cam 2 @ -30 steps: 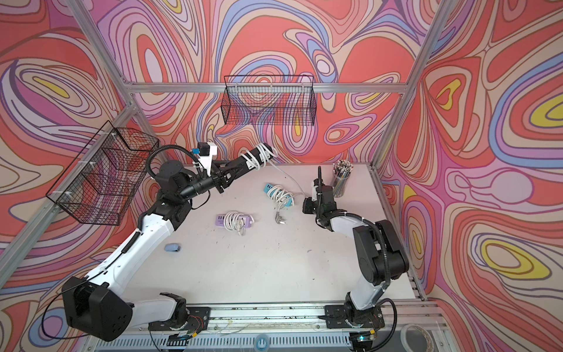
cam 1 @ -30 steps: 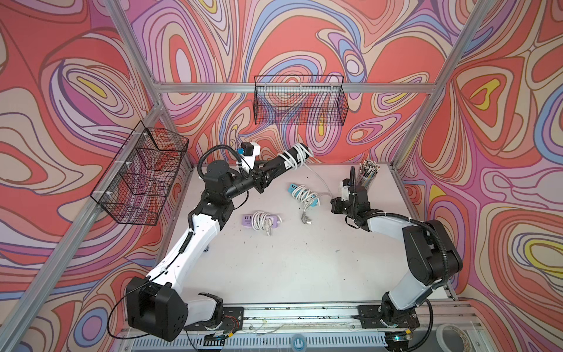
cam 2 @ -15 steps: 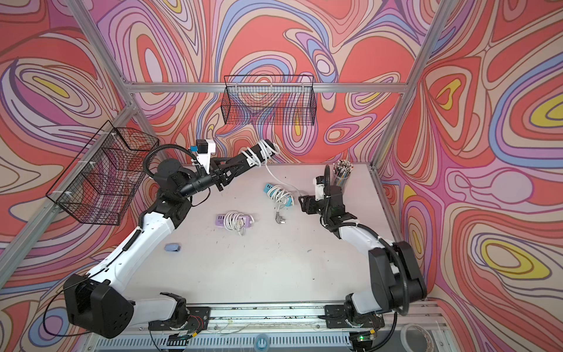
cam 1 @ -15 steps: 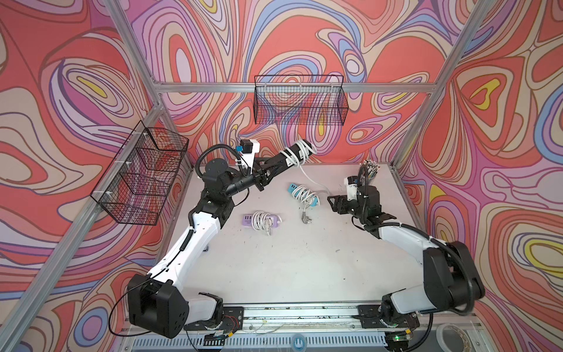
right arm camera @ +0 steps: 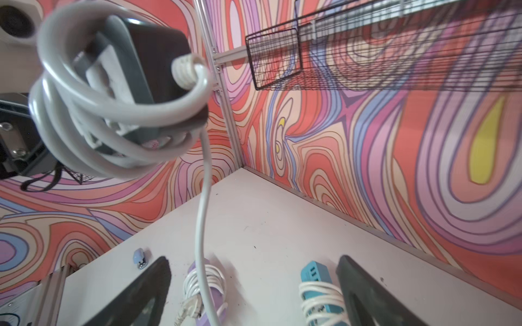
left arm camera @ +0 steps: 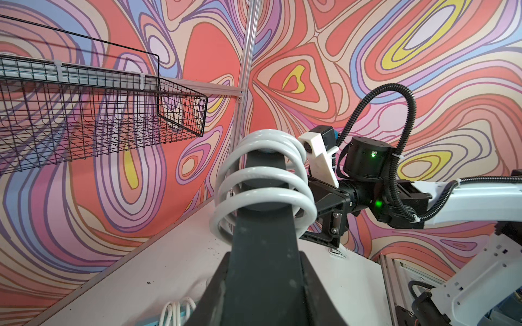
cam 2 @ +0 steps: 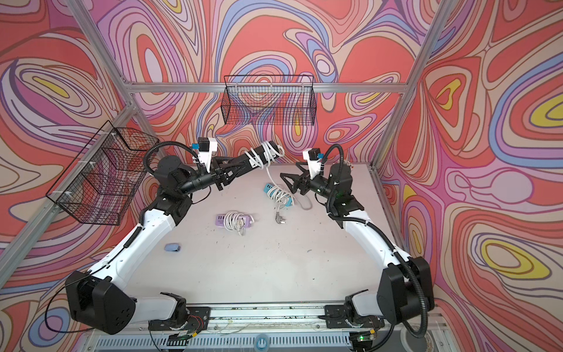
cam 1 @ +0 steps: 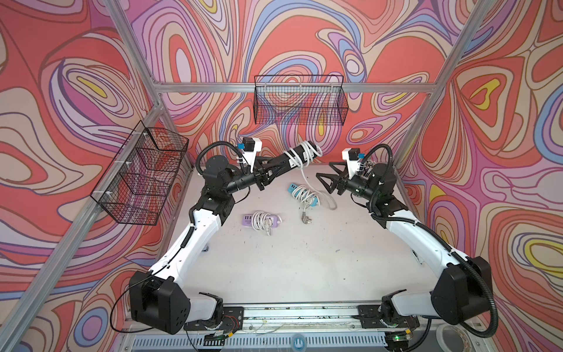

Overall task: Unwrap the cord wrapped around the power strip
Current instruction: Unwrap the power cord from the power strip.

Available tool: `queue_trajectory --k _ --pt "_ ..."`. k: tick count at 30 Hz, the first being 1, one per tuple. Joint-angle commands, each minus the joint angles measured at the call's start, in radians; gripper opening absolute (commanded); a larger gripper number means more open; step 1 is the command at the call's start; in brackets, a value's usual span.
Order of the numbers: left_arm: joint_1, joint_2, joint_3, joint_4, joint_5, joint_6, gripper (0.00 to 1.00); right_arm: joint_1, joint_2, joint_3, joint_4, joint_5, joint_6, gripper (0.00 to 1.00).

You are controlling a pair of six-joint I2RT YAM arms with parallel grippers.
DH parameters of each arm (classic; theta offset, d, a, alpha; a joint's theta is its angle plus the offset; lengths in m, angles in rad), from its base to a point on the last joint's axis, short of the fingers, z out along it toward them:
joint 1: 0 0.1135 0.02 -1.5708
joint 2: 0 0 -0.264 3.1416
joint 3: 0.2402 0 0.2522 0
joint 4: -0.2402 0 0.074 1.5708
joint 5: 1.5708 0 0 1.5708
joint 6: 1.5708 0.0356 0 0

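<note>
Raised and newly opened, right gripper (cam 1: 323, 169) stands wide near power strip (cam 1: 300, 150) clamped in left gripper (cam 1: 285, 160).

I see bright, even light, with only faint shadows on the desk (cam 1: 274, 268). Both top views are sharp. In my right wrist view the close coiled cord (right arm camera: 99, 158) is blurred and the basket (right arm camera: 395, 50) smeared.

Glossy smooth cord (left arm camera: 265, 196), probably plastic

right tool (cam 1: 323, 169) popped wide open now, let go of the white cord (right arm camera: 205, 175), loose end flopped slack onto the tabletop (cam 1: 289, 259), tool lifted up higher
</note>
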Motion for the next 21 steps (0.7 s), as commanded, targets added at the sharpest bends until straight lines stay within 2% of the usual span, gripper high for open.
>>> queue_trajectory --k 1,8,11,13,15,21 --pt "-0.003 -0.005 0.049 0.085 0.029 -0.016 0.00 0.052 0.067 0.057 0.023 -0.071 -0.009 0.95" --pt "-0.005 -0.010 0.049 0.081 0.032 -0.011 0.00 0.113 0.167 0.098 0.077 -0.085 0.033 0.90" --pt "-0.004 -0.011 0.049 0.082 0.034 -0.012 0.00 0.115 0.185 0.087 0.100 -0.088 0.052 0.80" --pt "-0.003 -0.011 0.049 0.085 0.033 -0.015 0.00 0.117 0.197 0.083 0.108 -0.096 0.063 0.70" --pt "-0.004 -0.012 0.047 0.090 0.034 -0.019 0.00 0.116 0.209 0.077 0.122 -0.101 0.075 0.66" --pt "-0.003 -0.024 0.044 0.068 0.020 0.011 0.00 0.117 0.206 0.029 0.187 -0.092 0.113 0.64"
